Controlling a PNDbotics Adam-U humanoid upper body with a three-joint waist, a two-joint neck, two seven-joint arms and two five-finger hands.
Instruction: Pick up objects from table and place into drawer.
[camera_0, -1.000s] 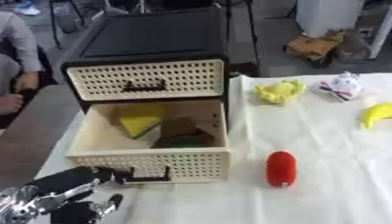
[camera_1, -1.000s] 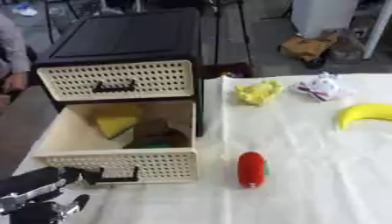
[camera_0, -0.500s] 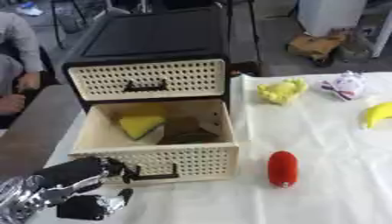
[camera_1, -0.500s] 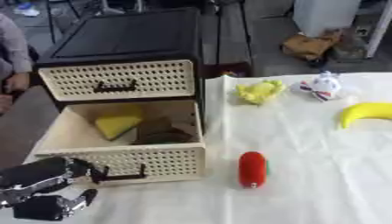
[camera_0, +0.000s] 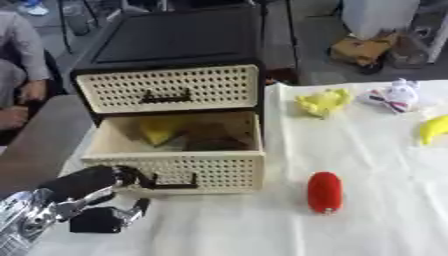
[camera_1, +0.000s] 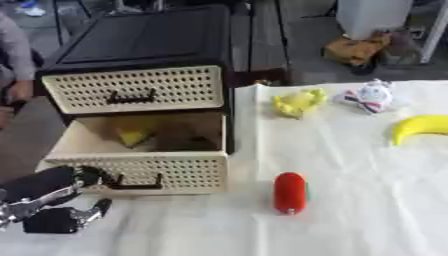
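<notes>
A cream perforated drawer unit stands at the table's left, its upper drawer (camera_0: 175, 87) shut and its lower drawer (camera_0: 219, 172) partly pulled out. Inside the lower drawer lie a yellow object (camera_0: 159, 131) and a dark object (camera_0: 210, 142). My left hand (camera_0: 87, 185) is at the lower left, fingers stretched to the drawer front beside its black handle (camera_0: 175, 184), holding nothing. On the white cloth lie a red oblong object (camera_0: 325, 192), a yellow toy (camera_0: 322, 102), a white toy (camera_1: 372, 96) and a banana (camera_1: 420, 127). My right hand shows in neither view.
The unit's black top (camera_0: 175, 37) reaches to the table's far edge. White cloth (camera_0: 385, 220) covers the table to the right of the unit. A brown box (camera_0: 363, 50) and a white bin (camera_0: 381, 15) stand on the floor beyond.
My left hand has moved a little forward at the drawer front, and the lower drawer has slid some way back into the unit.
</notes>
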